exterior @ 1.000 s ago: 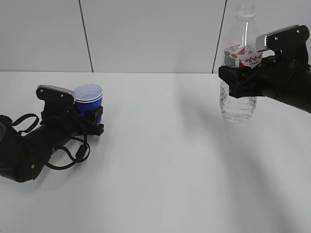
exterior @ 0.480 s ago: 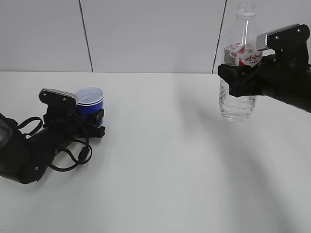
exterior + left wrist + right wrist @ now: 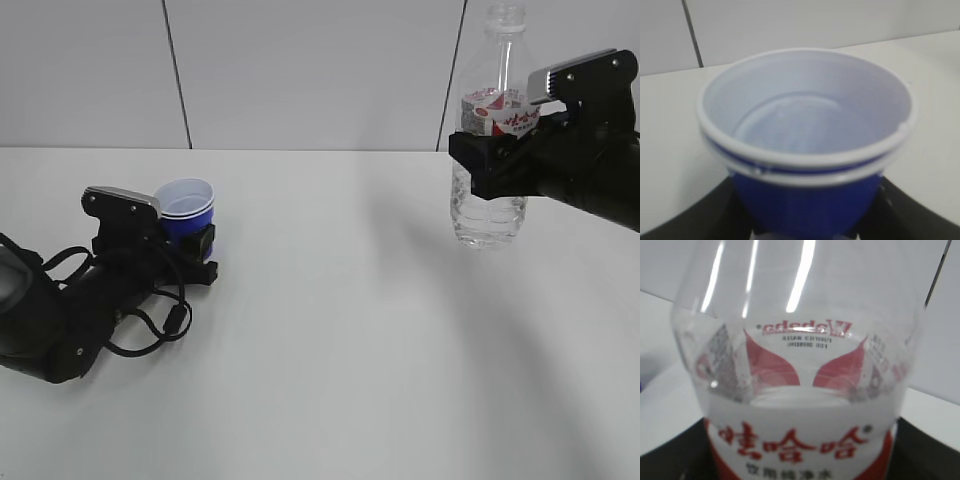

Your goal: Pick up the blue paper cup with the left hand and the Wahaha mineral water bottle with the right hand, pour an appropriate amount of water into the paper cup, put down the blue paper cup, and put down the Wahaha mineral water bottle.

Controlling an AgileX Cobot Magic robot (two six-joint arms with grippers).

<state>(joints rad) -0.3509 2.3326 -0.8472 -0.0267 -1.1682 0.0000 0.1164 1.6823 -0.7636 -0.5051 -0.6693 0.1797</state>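
Observation:
The blue paper cup (image 3: pixel 188 212) stands upright at the left, low at the table, with its base hidden behind the fingers. My left gripper (image 3: pixel 192 243) is shut on the cup. In the left wrist view the cup (image 3: pixel 805 150) fills the frame, black fingers (image 3: pixel 715 215) flank its lower wall, and a faint ring shows on its white inside. My right gripper (image 3: pixel 495 160) is shut on the Wahaha mineral water bottle (image 3: pixel 488 215) and holds it upright above the table at the right. In the right wrist view the bottle (image 3: pixel 800 390) shows water up to its label.
The white table (image 3: pixel 340 330) runs across the whole view, with a pale panelled wall (image 3: pixel 310 70) behind it. Loose black cables (image 3: pixel 150 325) hang from the left arm onto the table.
My left arm has lowered with the cup, and the cup has gone from slightly tilted to upright. The bottle in my right gripper has barely moved.

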